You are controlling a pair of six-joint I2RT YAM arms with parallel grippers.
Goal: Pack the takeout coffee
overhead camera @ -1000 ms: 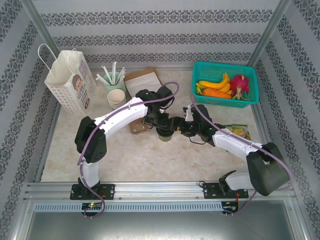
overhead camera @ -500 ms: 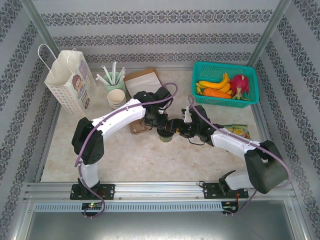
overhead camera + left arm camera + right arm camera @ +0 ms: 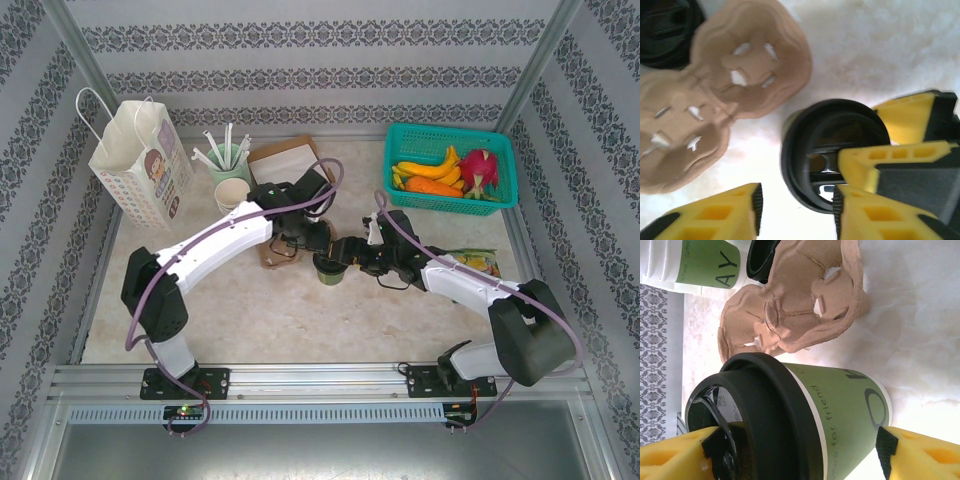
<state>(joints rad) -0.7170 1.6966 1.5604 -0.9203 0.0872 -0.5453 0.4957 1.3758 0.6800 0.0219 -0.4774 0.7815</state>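
My left claw [image 3: 797, 220] has just let go. A second ago it was pinched shut over the takeout coffee [image 3: 330, 268]. Now its fingers stand about halfway apart, with only bare desk [image 3: 250, 320] and an edge of the black lid [image 3: 795, 150] between them, and it holds nothing. The left arm has swung leftward with that, its elbow further out than before and its wrist bent over, looking straight down on the cup.

The cup itself hasn't moved. It stands mid-desk, lid on, just right of the brown pulp carrier [image 3: 790, 310]. I read that as the lidding finished, so the cup looks ready for the carrier and then the paper bag [image 3: 140, 165] at the far left.

My right arm reaches in low from the right. The right claw [image 3: 797, 440] is rolled on its side and spread wide, with one finger lying across the lid and the other down by the cup's foot. Whether it actually squeezes the cup, I can't tell.
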